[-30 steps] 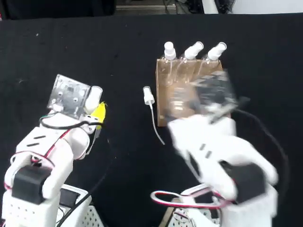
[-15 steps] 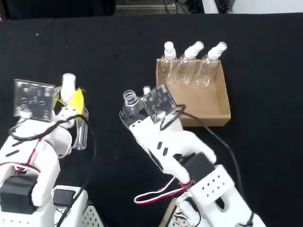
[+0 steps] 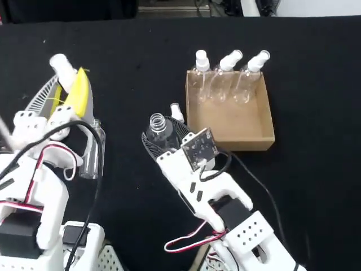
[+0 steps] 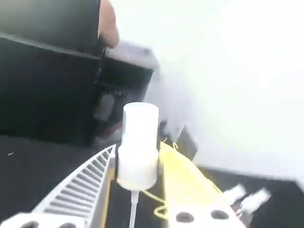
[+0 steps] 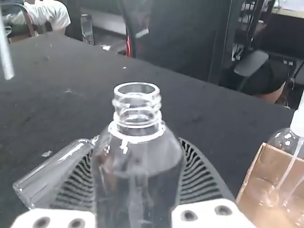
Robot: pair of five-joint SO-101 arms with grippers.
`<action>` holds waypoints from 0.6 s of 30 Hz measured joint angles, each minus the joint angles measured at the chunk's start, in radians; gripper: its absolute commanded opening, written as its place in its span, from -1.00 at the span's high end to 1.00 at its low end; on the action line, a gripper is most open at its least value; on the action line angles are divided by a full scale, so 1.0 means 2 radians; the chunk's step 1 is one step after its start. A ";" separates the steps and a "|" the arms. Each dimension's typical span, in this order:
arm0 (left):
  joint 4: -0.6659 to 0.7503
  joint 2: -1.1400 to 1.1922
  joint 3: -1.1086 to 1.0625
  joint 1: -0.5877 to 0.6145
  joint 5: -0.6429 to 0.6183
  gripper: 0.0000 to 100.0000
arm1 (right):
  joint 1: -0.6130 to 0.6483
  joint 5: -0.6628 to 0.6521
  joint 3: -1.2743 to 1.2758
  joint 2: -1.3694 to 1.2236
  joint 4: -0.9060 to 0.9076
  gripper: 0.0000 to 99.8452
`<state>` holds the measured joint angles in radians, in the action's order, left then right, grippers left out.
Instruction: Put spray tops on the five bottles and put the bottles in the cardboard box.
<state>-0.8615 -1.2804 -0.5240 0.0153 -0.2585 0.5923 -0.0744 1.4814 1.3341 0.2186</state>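
The loose spray top (image 3: 176,107) left of the cardboard box (image 3: 254,144) is partly hidden behind the right gripper.

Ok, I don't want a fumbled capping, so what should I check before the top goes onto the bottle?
1. Right gripper shut on the open bottle, upright: ok.
2. Left gripper shut on the spray top: ok.
3. Spray top above the neck: not ok, far to the side.
4. Dip tube straight: cannot tell.
5. Cardboard box has room beside three capped bottles: ok.
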 measured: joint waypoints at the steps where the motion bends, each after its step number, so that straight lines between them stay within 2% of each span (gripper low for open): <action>1: 0.008 0.000 0.000 -0.002 -0.012 0.93 | 0.000 0.000 0.002 0.000 0.000 0.98; 10: 0.044 0.002 0.000 -0.134 -0.036 0.93 | 0.000 0.000 0.012 0.000 0.000 0.98; 14: 0.049 0.002 0.000 -0.150 -0.036 0.93 | 0.000 0.000 0.012 0.000 0.000 0.98; 18: 0.104 -0.001 -0.020 -0.153 -0.036 0.92 | 0.000 0.000 0.012 0.000 0.000 0.98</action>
<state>-0.6544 -1.2820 -0.5639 -0.2900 -0.3307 0.5923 -0.0744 1.5044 1.3341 0.2186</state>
